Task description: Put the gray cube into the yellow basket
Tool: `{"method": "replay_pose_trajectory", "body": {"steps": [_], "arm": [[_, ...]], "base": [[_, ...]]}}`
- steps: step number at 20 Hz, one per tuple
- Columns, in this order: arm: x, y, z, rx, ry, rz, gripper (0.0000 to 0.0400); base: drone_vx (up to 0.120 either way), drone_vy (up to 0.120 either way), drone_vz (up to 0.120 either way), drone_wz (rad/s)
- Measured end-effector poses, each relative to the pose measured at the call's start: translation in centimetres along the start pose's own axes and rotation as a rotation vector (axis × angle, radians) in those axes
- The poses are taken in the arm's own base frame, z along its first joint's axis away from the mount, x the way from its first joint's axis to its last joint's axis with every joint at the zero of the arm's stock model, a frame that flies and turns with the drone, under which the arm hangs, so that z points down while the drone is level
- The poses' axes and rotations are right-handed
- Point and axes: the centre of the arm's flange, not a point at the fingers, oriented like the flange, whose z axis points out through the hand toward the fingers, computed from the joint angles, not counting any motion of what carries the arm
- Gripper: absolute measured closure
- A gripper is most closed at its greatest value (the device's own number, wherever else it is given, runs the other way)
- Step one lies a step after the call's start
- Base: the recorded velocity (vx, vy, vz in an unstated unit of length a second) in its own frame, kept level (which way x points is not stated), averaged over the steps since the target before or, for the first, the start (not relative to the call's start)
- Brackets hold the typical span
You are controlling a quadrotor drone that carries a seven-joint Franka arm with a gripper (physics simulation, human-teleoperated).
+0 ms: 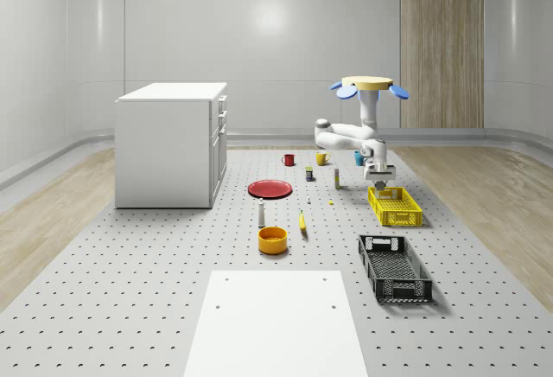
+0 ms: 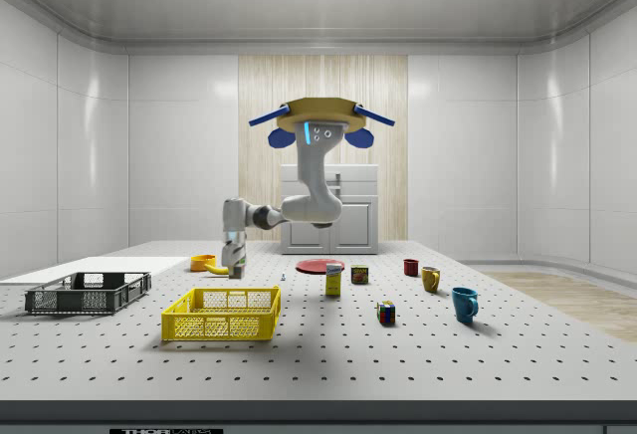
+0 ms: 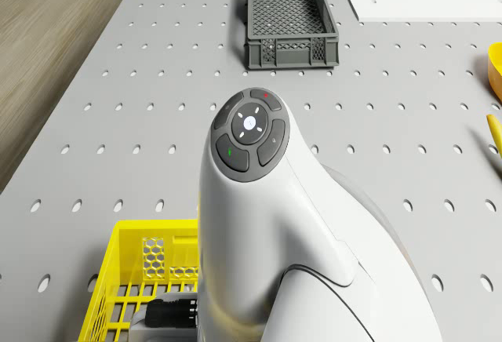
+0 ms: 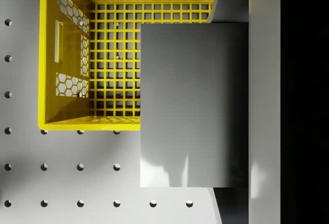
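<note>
The drone (image 1: 367, 83) hovers above the far end of the table, its white arm reaching down. The gripper (image 1: 378, 170) hangs just over the far end of the yellow basket (image 1: 395, 206) and is shut on the gray cube (image 4: 193, 103). In the wrist view the cube covers part of the yellow basket (image 4: 115, 70) and part of the table beside it; one finger (image 4: 264, 80) lies against the cube's side. The side view shows the gripper (image 2: 236, 267) a little above the basket (image 2: 221, 315). Under the arm in the drone view lies a corner of the basket (image 3: 149, 275).
A black crate (image 1: 395, 267) lies nearer than the basket. An orange bowl (image 1: 272, 239), a banana (image 1: 302, 221), a red plate (image 1: 270, 188), mugs (image 1: 321, 158) and small items stand mid-table. At the whole-scene view's left is a white cabinet (image 1: 171, 143), at the front a white panel (image 1: 275, 321).
</note>
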Motion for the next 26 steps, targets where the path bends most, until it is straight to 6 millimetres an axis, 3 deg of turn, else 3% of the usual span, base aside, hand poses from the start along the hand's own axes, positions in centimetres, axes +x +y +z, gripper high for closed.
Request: {"method": "replay_pose_trajectory", "body": {"steps": [6, 15, 20, 26], "arm": [[0.0, 0.0, 0.0, 0.0, 0.0, 0.0, 0.015], [0.0, 0.0, 0.0, 0.0, 0.0, 0.0, 0.015], [0.0, 0.0, 0.0, 0.0, 0.0, 0.0, 0.015], [0.0, 0.0, 1.6, 0.0, 0.0, 0.0, 0.015]], "base": [[0.0, 0.12, -0.053, 0.0], [0.0, 0.116, -0.116, 0.0], [0.096, 0.0, 0.0, 0.0], [0.0, 0.0, 0.0, 0.0]]}}
